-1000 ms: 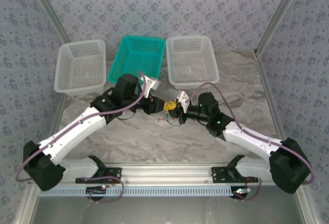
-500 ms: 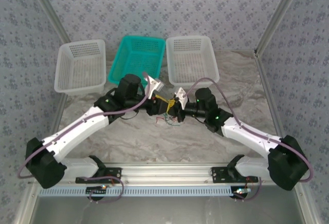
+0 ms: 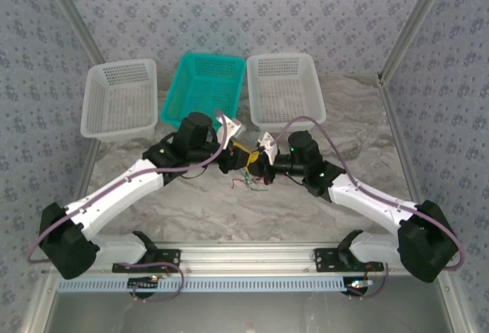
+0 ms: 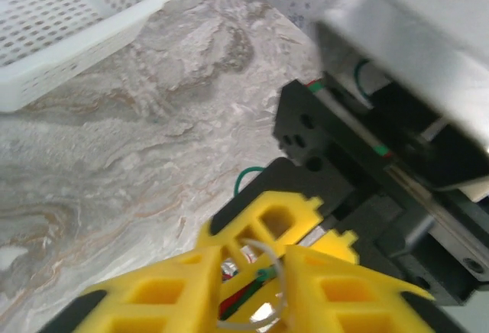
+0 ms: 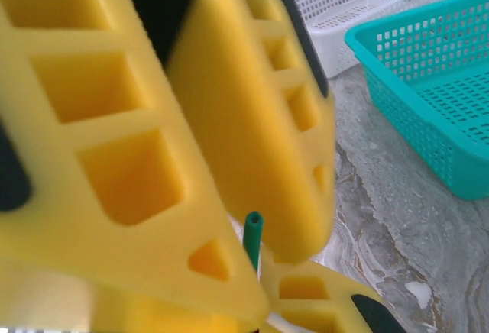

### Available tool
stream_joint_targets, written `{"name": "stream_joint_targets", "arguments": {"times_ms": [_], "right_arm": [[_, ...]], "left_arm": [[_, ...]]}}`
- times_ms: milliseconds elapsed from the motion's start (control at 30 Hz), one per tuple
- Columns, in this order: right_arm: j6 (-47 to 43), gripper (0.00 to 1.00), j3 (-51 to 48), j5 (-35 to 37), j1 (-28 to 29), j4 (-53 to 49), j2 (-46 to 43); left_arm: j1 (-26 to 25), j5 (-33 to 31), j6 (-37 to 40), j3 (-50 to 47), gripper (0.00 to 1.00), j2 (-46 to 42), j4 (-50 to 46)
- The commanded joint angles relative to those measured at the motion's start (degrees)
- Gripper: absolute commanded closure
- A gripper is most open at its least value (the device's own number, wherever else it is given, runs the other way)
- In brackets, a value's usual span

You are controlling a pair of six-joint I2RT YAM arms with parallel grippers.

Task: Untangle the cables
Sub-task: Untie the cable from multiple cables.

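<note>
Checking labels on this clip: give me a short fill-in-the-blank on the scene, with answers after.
1. The basket between the two white baskets is ____.
2. The wire end between the fingers of the right gripper is ____.
3. The left gripper faces the right gripper above the tangled ____.
Missing: teal; green; cables.

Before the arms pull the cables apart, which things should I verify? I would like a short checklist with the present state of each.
1. Right fingers shut on the green cable: ok, its end pokes out between them.
2. Left fingers gripping the white cable: cannot tell; it runs between them, but a gap shows.
3. Room between the two pairs of fingers: not ok, they crowd together.
4. Cables separated: not ok, they form one clump by the fingers.
5. Teal basket out of the way: ok, it stands behind the fingers.
</note>
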Motion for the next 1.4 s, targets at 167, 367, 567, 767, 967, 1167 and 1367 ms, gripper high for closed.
{"name": "stream_joint_targets", "arguments": {"times_ms": [167,367,567,767,967,1167,1367], "right_arm": [[2.3,1.00,3.5,-2.9,0.1,2.3,-1.5],[3.6,1.00,3.5,-2.2,-0.1,2.5,-2.1],[7.0,0.96,2.2,1.0,-2.5,3.2,-3.4],[6.5,0.73,-0.1,1.9,-3.7,0.3,-2.6],[5.6,0.83,-2.0,2.2,-4.0,-1.6,0.4],[6.3,0.79,-2.3,1.2,-4.7,-1.9,-1.1],[0.1,0.41,-3.4,3.2,-4.7,2.9,-11.9]], "left_arm": [[0.7,1.0,0.2,-2.7,0.84,-1.3,3.0],[0.8,1.2,0.6,-1.2,1.00,0.5,2.2],[2.1,-1.4,-1.3,-3.9,1.00,-4.1,4.0],[5.1,-3.5,-8.4,-4.3,1.00,-11.5,11.2],[5.8,-4.0,-10.6,-2.2,1.00,-12.0,12.7],[5.8,-2.3,-8.5,-0.7,1.00,-10.7,9.7],[6.4,0.5,-2.9,0.8,1.00,-8.1,2.4]]}}
